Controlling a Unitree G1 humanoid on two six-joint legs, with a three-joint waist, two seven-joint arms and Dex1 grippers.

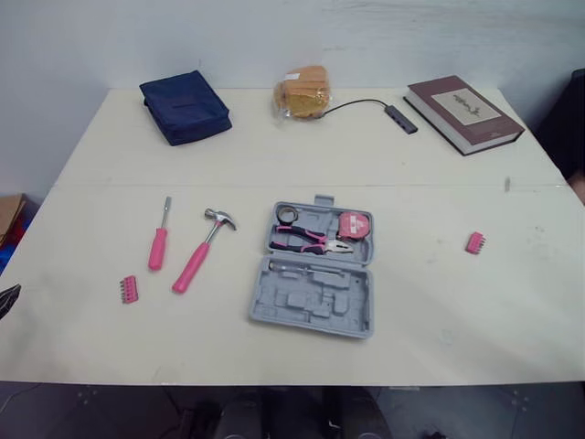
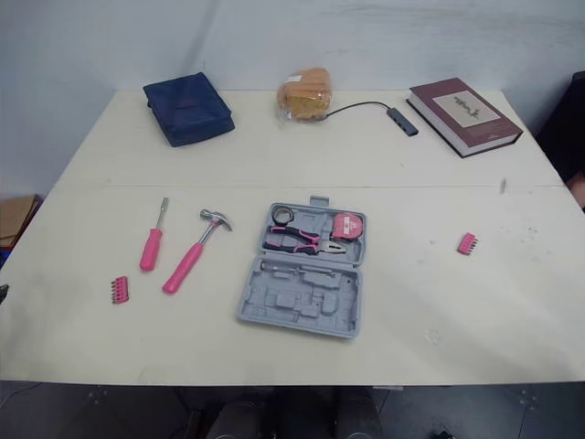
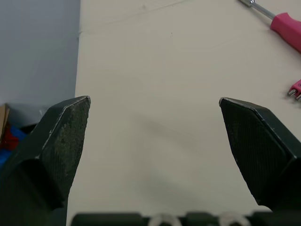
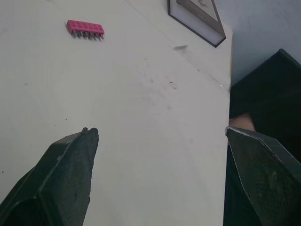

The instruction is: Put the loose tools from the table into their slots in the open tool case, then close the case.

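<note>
At the middle of the tabletop (image 1: pixel 411 183) the tool case (image 1: pixel 313 272) lies open and flat, I'd guess so the empty slots face up for loading. Pliers (image 1: pixel 311 240) and tape measure (image 1: pixel 353 225) already sit in its far half. Left of the case are the screwdriver (image 1: pixel 159 240), hammer (image 1: pixel 201 250) and left bit strip (image 1: pixel 129 290). That's left gripper (image 3: pixel 154 102) work; its fingers are spread wide and empty. The right bit strip (image 1: pixel 474 242) is well right of the case, so it falls to the right gripper (image 4: pixel 162 132), fingers also released, holding nothing.
</note>
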